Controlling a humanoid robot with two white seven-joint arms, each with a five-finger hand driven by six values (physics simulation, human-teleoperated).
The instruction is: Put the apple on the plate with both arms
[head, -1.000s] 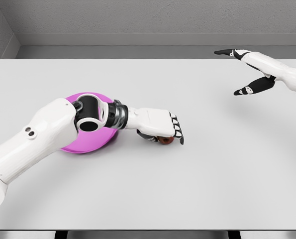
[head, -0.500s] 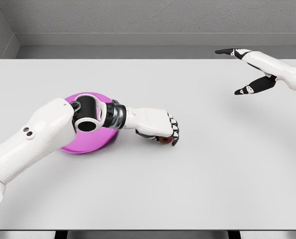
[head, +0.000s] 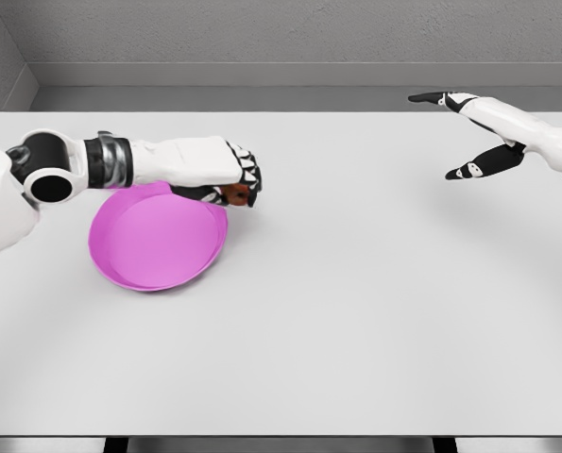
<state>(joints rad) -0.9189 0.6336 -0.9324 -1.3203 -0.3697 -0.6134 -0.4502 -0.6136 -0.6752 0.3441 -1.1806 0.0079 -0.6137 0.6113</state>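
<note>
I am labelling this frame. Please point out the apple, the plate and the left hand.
apple (head: 233, 194): head view, the reddish part showing under the fingers.
plate (head: 153, 250): head view, bare pink inner surface.
left hand (head: 219, 170): head view, middle of the hand.

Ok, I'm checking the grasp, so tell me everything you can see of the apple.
Only a small reddish-brown patch of the apple shows, as the left hand curls over it, fingers wrapping its far side. It sits by the upper right rim of the pink plate, apparently lifted off the table.
</note>
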